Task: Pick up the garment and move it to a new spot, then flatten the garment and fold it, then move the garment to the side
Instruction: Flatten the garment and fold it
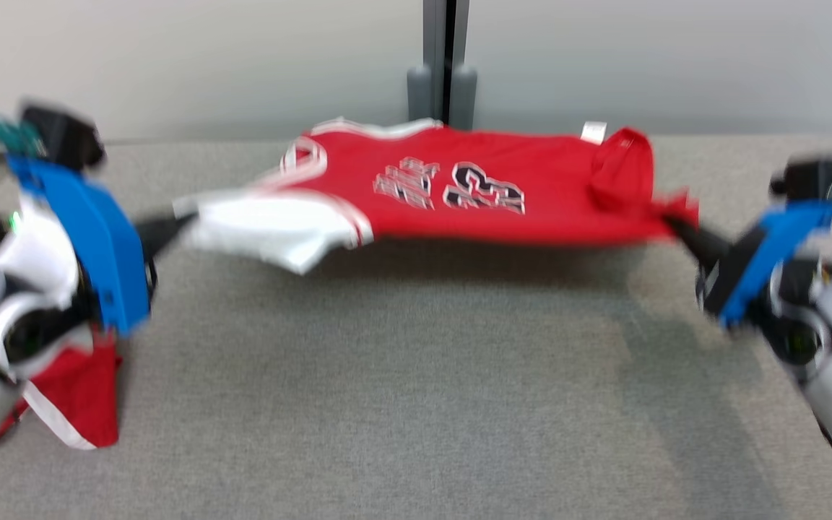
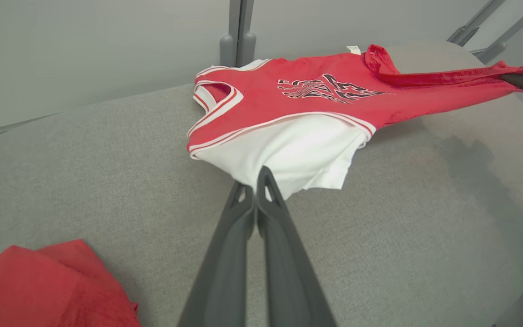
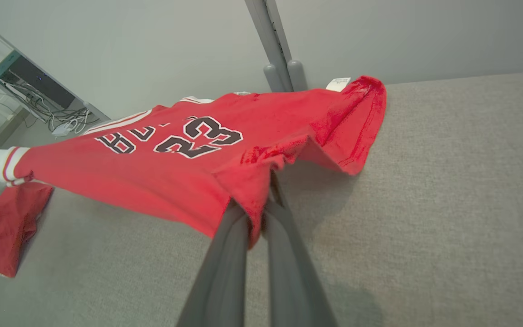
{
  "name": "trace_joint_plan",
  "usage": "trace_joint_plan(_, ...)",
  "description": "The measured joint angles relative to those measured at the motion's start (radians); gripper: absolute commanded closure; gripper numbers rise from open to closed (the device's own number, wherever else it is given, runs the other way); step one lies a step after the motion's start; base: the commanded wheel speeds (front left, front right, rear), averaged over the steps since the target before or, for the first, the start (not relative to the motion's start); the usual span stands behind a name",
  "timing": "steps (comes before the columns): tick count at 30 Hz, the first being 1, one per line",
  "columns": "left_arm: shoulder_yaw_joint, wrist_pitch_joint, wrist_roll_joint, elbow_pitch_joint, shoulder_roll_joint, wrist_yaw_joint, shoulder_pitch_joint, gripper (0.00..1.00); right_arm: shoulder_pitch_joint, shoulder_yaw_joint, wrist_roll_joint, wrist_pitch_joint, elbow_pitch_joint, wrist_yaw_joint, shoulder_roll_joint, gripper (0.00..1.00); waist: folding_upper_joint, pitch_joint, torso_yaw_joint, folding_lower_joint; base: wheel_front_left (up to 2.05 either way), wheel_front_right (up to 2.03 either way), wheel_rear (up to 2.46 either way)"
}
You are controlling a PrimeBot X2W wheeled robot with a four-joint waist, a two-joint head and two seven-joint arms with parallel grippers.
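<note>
Pinching the garment (image 1: 474,209), left tool (image 2: 255,184) and right tool (image 1: 676,225) stretch it.

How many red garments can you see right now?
2. The number 23 jersey is stretched between the left end effector and right end effector. A second red piece lies on the table, near left, partly hidden.

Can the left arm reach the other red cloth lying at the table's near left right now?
Probably not yet. The left gripper has its jaws shut on the white end of the jersey. The red cloth lies close by, with bare table between, so letting go first should free it.
</note>
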Motion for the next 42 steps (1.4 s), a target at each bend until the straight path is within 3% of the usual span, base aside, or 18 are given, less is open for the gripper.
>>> trace_joint_plan(6,-0.06,0.086,-0.071,-0.216,0.121,0.077,0.198,1.0,0.166,0.081,-0.049,0.01,-0.045,0.0,-0.074,1.0,0.0,-0.063,-0.024,0.0002,0.0,0.0,0.0)
trace_joint_plan(11,-0.11,0.151,-0.137,-0.381,0.209,0.148,0.331,1.0,0.289,0.119,-0.057,0.084,-0.114,0.0,-0.128,1.0,-0.0001,-0.097,-0.034,0.0002,0.0,0.0,0.0)
trace_joint_plan(18,-0.142,0.194,-0.241,-0.574,0.316,0.214,0.462,1.0,0.419,0.108,-0.045,0.226,-0.242,0.0,-0.239,1.0,0.0,-0.116,-0.05,0.0003,0.0,0.0,0.0)
trace_joint_plan(23,-0.162,0.214,-0.286,-0.672,0.368,0.248,0.515,1.0,0.503,0.041,-0.035,0.318,-0.31,0.0,-0.291,1.0,0.0001,-0.121,-0.054,0.0003,0.0,0.0,0.0)
trace_joint_plan(31,-0.126,0.244,-0.304,-0.658,0.366,0.254,0.465,1.0,0.528,-0.084,-0.066,0.447,-0.371,0.0,-0.27,1.0,0.0004,-0.096,-0.07,0.0004,0.0,0.0,0.0)
trace_joint_plan(42,-0.099,0.332,-0.274,-0.399,0.2,0.195,0.284,1.0,0.388,-0.207,-0.16,0.608,-0.301,0.0,-0.131,1.0,0.0005,-0.031,-0.095,0.0006,0.0,0.0,0.0)
